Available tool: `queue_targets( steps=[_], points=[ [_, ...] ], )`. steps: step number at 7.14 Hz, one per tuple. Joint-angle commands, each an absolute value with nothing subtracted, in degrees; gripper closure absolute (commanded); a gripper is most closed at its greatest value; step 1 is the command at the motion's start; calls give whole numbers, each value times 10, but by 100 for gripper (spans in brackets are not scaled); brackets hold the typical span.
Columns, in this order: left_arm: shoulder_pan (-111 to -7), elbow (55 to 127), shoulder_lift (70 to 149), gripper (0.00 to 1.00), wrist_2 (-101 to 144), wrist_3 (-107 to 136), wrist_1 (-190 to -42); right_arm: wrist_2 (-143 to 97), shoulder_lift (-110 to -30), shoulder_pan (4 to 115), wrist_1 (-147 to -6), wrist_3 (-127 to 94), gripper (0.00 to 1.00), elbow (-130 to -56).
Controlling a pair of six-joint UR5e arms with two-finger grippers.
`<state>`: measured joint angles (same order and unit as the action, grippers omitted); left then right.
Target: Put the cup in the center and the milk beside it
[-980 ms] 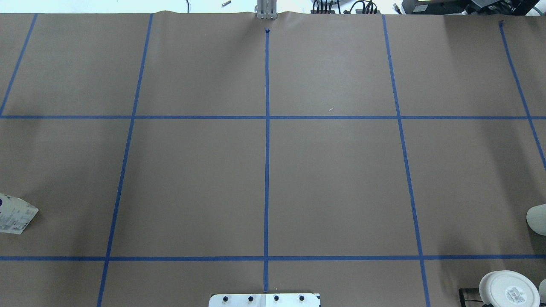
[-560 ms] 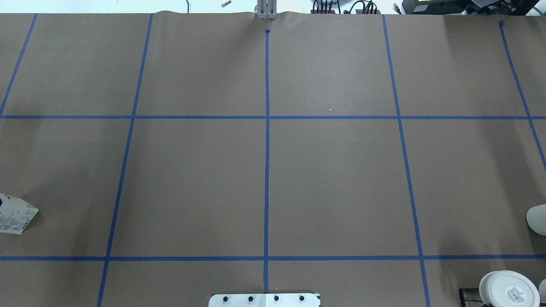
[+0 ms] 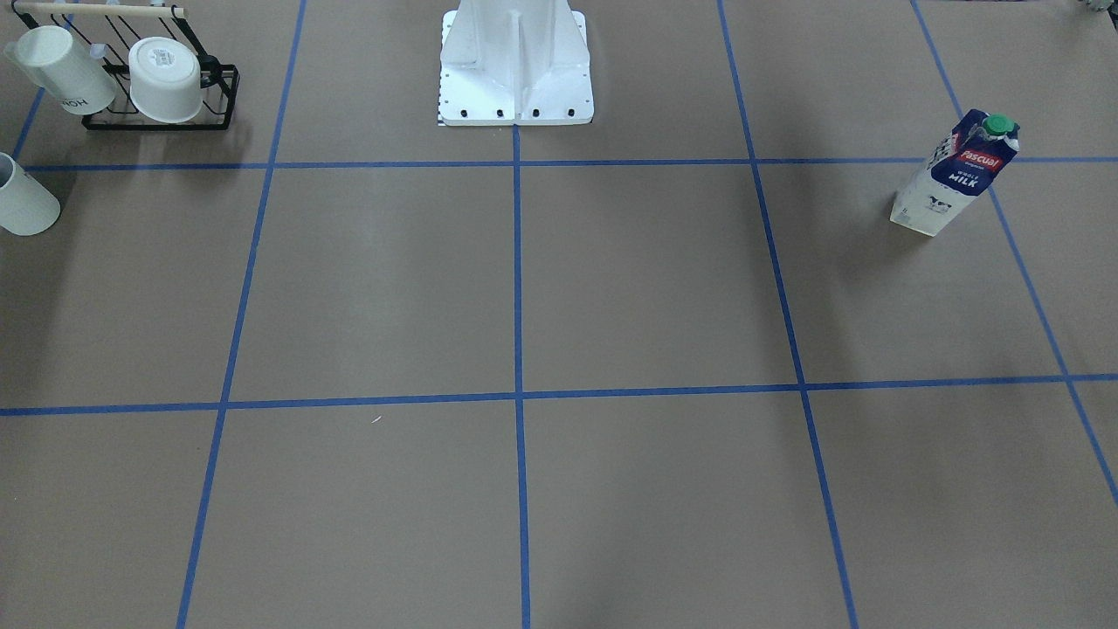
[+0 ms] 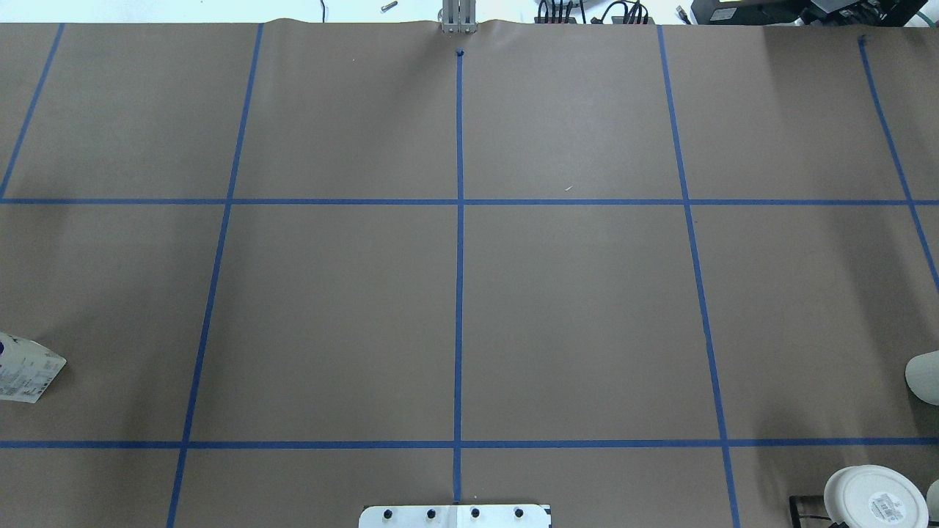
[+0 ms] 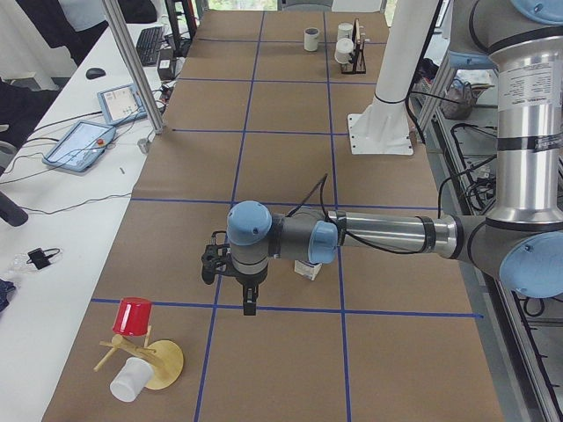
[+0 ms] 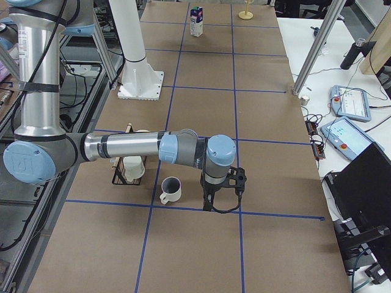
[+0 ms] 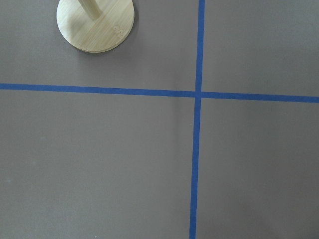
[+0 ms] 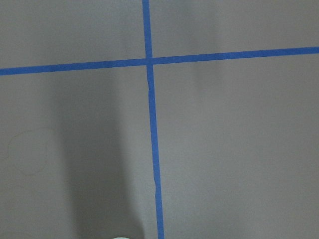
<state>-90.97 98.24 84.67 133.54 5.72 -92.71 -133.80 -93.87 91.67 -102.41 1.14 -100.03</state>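
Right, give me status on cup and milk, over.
Left gripper and right gripper hovering, jaws unreadable. Cup upright beside right gripper, ungrasped. Milk upright at left, ungrasped. Mug rack close by cup.

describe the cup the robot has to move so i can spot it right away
Find the black wire rack at the table end on the robot's right. The cup stands upright beside it, off the rack. Unlike the lettered mug and the label-bottomed cup held on the rack, it is plain white with a dark grey inside and a small handle.
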Motion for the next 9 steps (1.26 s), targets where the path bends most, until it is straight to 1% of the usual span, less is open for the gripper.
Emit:
queue_targets(
  steps=[1,7,8,9],
  points=[
    [-910,981,852,2,1339,57,-925,-1339,-938,917,-1024,11,0,-1006],
    [-910,989,853,2,1337,49,-936,-1334,-921,911,-1008,11,0,-999],
    [-910,987,855,2,1335,49,-940,-1351,-923,911,-1002,12,0,-981],
    [-910,964,861,2,1334,57,-942,-1354,-934,911,-980,18,0,-977]
  ],
)
